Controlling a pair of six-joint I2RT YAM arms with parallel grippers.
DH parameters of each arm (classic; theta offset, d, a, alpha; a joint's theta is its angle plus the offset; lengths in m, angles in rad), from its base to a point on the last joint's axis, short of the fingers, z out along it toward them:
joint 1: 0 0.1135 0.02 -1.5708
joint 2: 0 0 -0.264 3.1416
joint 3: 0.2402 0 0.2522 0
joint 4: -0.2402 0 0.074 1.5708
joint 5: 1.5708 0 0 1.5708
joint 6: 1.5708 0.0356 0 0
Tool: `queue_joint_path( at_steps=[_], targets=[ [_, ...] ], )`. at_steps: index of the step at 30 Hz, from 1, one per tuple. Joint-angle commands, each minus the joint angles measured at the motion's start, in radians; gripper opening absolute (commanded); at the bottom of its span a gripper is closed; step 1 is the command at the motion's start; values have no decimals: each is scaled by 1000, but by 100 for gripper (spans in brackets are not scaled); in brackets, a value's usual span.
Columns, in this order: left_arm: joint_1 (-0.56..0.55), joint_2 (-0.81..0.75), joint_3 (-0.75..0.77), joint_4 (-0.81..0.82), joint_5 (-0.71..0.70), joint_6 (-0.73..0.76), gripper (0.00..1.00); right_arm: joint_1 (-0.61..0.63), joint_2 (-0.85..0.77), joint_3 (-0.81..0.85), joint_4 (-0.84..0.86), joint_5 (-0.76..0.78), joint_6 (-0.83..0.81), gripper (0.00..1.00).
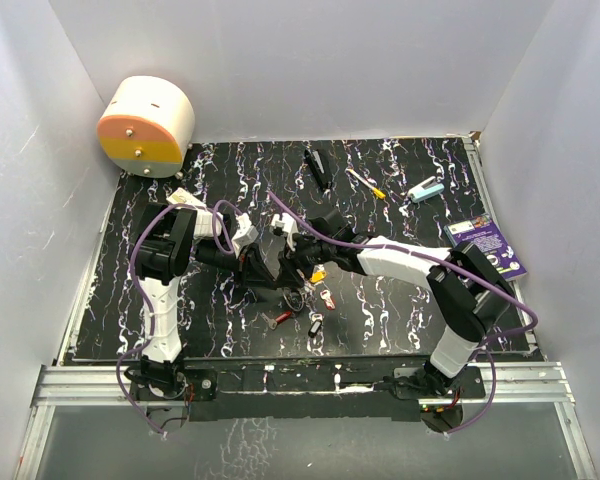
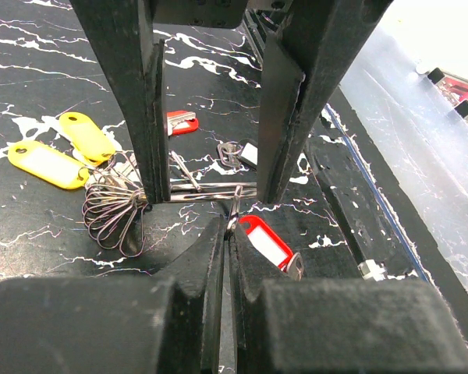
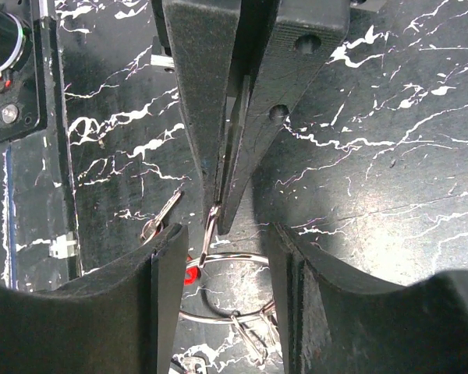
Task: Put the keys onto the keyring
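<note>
Near edge of bench [image 1: 400, 330]: red key [image 1: 280, 318] and black key [image 1: 315, 325] lie loose, on no ring.

Mid-bench: left tool [image 2: 228, 226] is closed, pinching thin silver wire, by my reading one of the small loops on the keyring [image 3: 242, 259]. Right tool [image 3: 226, 238] stands partly open, its fingers either side of that ring, holding it across its width.

Just beyond: yellow keys [image 2: 43, 164] lie beside a tangle of wire loops [image 2: 113, 206]; cannot tell whether they are threaded on.

Judgement: early stage. The ring is presented, and most keys are not yet threaded.
</note>
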Motion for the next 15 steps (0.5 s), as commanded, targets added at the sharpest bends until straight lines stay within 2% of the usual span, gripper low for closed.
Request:
queue_joint_path(
  at_steps=[1, 15],
  targets=[
    [2, -8, 9, -23, 25, 115, 0, 4, 3, 3, 96, -47, -18, 49],
    [2, -8, 12, -23, 26, 113, 0, 4, 20, -20, 94, -69, -15, 48]
  ],
)
